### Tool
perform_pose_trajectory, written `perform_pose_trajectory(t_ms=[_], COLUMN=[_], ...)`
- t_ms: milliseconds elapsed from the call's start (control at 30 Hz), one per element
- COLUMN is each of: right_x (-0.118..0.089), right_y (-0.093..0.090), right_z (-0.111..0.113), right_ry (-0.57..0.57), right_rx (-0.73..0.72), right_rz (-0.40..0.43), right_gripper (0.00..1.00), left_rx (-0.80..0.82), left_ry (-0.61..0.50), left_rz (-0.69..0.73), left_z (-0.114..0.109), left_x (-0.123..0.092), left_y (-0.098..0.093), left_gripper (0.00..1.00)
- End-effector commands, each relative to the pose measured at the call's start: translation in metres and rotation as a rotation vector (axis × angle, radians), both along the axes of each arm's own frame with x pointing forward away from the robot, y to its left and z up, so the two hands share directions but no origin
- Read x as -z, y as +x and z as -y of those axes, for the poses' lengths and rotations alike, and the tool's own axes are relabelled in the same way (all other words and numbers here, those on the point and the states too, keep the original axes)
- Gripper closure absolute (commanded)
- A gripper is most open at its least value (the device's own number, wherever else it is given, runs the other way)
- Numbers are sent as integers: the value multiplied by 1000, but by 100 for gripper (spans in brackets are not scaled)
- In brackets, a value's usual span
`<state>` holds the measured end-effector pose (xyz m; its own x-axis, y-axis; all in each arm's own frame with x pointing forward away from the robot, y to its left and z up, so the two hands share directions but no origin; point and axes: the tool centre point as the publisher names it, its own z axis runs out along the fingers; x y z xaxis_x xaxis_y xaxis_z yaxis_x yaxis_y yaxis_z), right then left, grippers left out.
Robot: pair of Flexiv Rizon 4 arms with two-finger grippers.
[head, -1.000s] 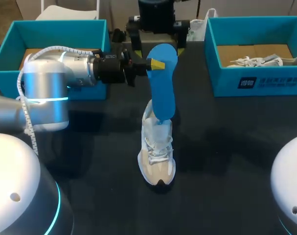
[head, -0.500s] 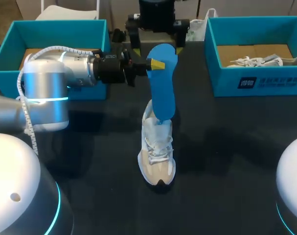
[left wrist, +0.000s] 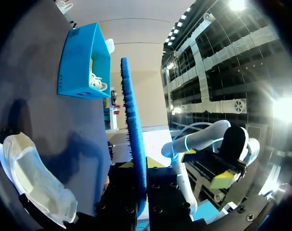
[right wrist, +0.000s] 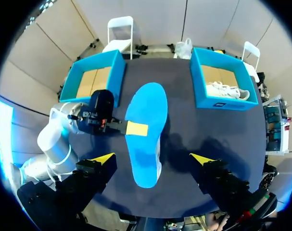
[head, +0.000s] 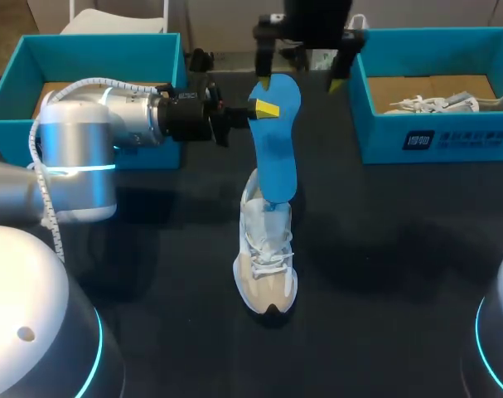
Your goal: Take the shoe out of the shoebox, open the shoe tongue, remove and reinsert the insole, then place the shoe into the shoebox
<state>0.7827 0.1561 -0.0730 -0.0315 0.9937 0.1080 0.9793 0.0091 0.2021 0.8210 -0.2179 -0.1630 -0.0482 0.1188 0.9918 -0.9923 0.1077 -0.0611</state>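
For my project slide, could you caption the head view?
The left gripper holds the blue insole level over the white sneaker; the open right gripper hovers above.

The head view looks down from above and behind the robot over most of the table (head: pixel 384 249). The right wrist view hangs high, facing straight down. The left wrist view sits close, looking sideways along the blue insole (left wrist: pixel 133 144). All three share that insole and the shoebox (head: pixel 433 137) at the head view's two o'clock.
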Motion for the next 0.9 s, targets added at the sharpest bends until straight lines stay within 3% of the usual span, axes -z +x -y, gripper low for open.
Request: perform_pose_trajectory(t_ms=[33, 167, 633, 900], right_x=[3, 8, 12, 20], right_y=[-1, -3, -5, 1], right_z=[28, 37, 63, 66], right_ry=[257, 461, 764, 862], right_rx=[-62, -87, -159, -190], right_rz=[9, 61, 40, 34], right_gripper=[0, 0, 0, 0], left_rx=[0, 0, 0, 0], left_ry=[-1, -1, -1, -1], left_rz=[1, 1, 1, 1], left_z=[1, 1, 1, 1], left_x=[1, 1, 1, 1], left_y=[0, 0, 0, 0], left_gripper=[100, 100, 100, 100])
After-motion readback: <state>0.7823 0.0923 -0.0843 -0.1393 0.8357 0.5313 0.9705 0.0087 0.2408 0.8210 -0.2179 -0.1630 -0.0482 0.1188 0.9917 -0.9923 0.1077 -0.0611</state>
